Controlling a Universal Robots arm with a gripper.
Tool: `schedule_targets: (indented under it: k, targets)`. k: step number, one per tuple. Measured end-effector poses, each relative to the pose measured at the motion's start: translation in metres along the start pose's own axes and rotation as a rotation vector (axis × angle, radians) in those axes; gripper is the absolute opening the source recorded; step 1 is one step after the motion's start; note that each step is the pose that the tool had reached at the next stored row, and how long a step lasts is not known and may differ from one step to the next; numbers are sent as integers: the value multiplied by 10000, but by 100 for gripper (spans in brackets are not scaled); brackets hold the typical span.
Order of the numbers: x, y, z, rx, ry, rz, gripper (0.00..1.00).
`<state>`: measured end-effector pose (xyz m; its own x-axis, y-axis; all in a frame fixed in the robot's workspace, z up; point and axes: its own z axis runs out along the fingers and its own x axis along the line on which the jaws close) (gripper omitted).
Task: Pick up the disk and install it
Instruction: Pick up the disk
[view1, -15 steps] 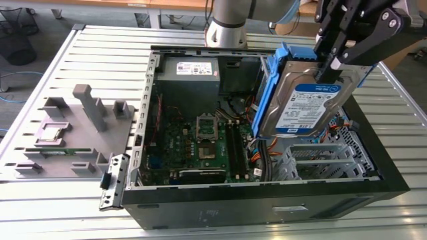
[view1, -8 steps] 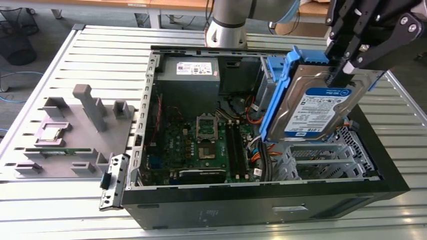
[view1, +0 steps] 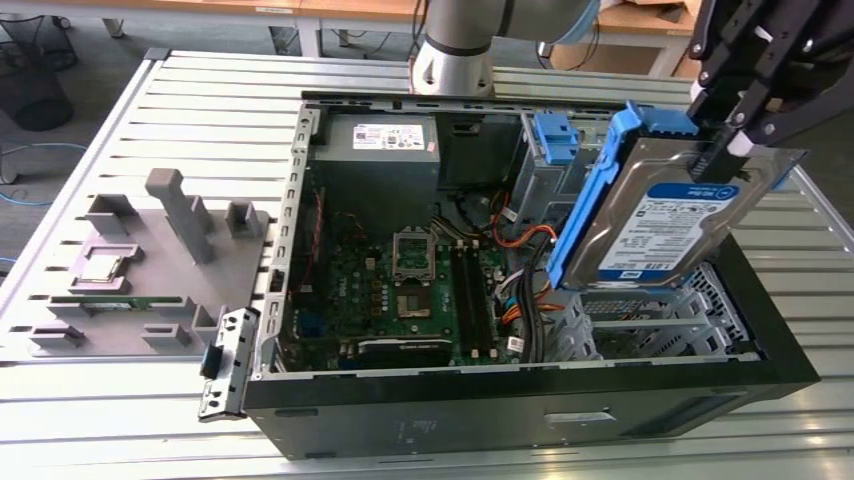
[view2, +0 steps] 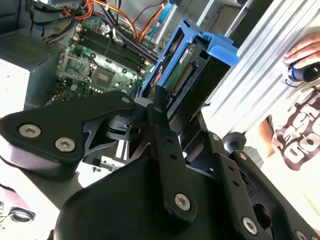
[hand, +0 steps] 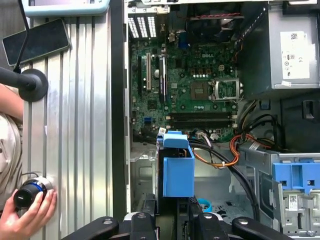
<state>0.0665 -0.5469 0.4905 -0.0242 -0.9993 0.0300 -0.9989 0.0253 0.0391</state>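
Slatted table (view1: 200, 110) bears the open case (view1: 534, 385); my gripper (view1: 727, 152) is clenched on the disk (view1: 661, 225) by its upper edge, the drive hanging beneath the fingers. I judge it stiff, fairly heavy and shock-sensitive; best held by its edges.

Overall: bright, even, daylight-like light with no hard shadows.
Bench (view1: 200, 100): the pale slats throw light back, and the glare is strongest along the near edge in the exterior view.
Case (view1: 534, 410): the black walls are dim and the inside lies in soft shade.
Board (hand: 190, 90): evenly lit and crisp in the first wrist view.
Disk (view1: 661, 220): soft sheen on the metal face.
Hand (view2: 172, 107): dark, close to the lens and blurred in the second wrist view.
Panel (view2: 12, 90): blown out to plain white.
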Motion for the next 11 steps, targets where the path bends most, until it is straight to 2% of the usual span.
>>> schedule_targets:
  k: [7, 11]
  targets:
    - [56, -152, 0, 0, 10, 1, 35]
    - [57, -158, -1, 0, 10, 3, 35]
